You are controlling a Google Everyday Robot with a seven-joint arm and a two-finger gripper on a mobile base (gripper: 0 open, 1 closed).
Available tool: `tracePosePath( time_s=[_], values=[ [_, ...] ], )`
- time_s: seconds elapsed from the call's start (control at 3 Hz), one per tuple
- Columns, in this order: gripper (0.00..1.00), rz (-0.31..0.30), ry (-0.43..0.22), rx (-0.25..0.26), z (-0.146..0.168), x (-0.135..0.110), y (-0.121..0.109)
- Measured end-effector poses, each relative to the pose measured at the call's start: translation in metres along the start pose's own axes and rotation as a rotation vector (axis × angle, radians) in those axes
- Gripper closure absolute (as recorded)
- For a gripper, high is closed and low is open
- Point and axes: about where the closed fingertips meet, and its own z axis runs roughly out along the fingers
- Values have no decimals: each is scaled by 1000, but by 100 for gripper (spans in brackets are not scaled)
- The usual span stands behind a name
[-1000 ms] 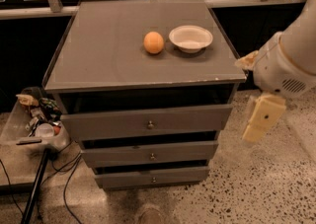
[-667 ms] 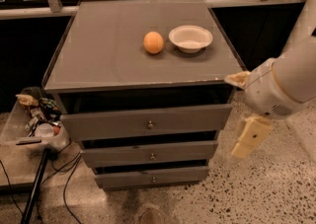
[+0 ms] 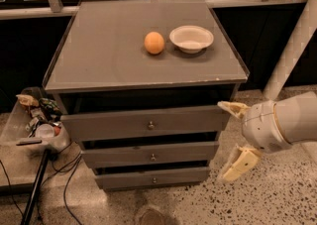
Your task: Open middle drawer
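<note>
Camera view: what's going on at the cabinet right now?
The robot's arm is set up to open the middle drawer. Its claw hangs open and empty just off the right side of the cabinet, roughly level with that drawer, touching nothing. The drawer looks shut, and its knob is not yet gripped. An orange and a bowl sit on top.

A grey cabinet (image 3: 109,55) stands on a speckled floor (image 3: 277,199). Behind the cabinet runs a pale rail (image 3: 29,12) over dark panels (image 3: 25,50). Left of the cabinet sits a clear bin (image 3: 54,142) of clutter, with black cables (image 3: 67,194) below. Right of the cabinet hangs the hand (image 3: 237,137), fingers spread.
</note>
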Motion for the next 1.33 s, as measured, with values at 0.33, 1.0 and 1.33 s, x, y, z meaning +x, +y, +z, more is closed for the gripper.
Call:
tracePosePath(
  time_s=[0.33,1.0,1.33],
  values=[
    [0,0,0,0,0,0,0],
    [0,106,39,-117,87,35,31],
    [0,173,32,-162,130,61,46]
  ],
)
